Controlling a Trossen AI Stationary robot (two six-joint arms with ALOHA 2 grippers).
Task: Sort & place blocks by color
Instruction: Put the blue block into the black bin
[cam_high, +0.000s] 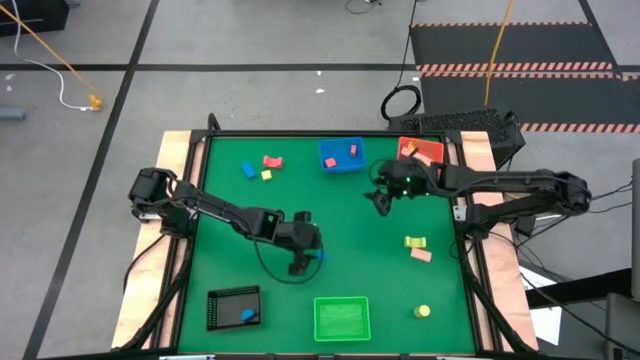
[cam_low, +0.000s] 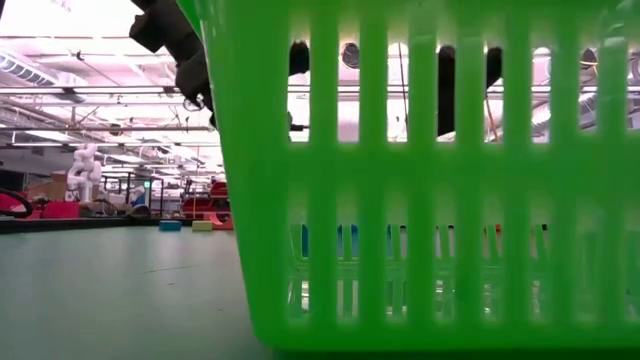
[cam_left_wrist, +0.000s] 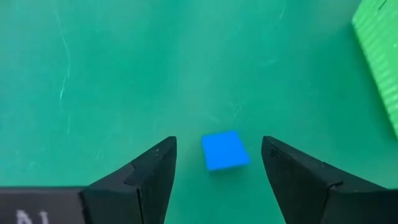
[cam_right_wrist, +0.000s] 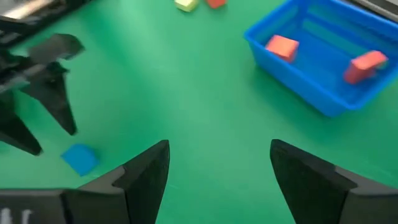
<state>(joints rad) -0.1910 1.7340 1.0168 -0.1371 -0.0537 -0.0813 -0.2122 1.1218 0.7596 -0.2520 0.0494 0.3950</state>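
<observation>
A small blue block (cam_left_wrist: 225, 150) lies flat on the green table, below the open fingers of my left gripper (cam_left_wrist: 217, 171). The fingers are still above it and do not touch it. In the high view my left gripper (cam_high: 302, 262) is at the table's middle, with the blue block (cam_high: 320, 256) beside it. My right gripper (cam_high: 383, 204) hangs open and empty above the table, near the blue tray (cam_right_wrist: 311, 87), which holds two red blocks (cam_right_wrist: 282, 47).
A red tray (cam_high: 428, 148) stands at the far right, a green tray (cam_high: 341, 335) at the near edge, and a black tray (cam_high: 222, 300) holding a blue block at the near left. Loose blocks lie at the far left (cam_high: 270, 162) and at the right (cam_high: 416, 242).
</observation>
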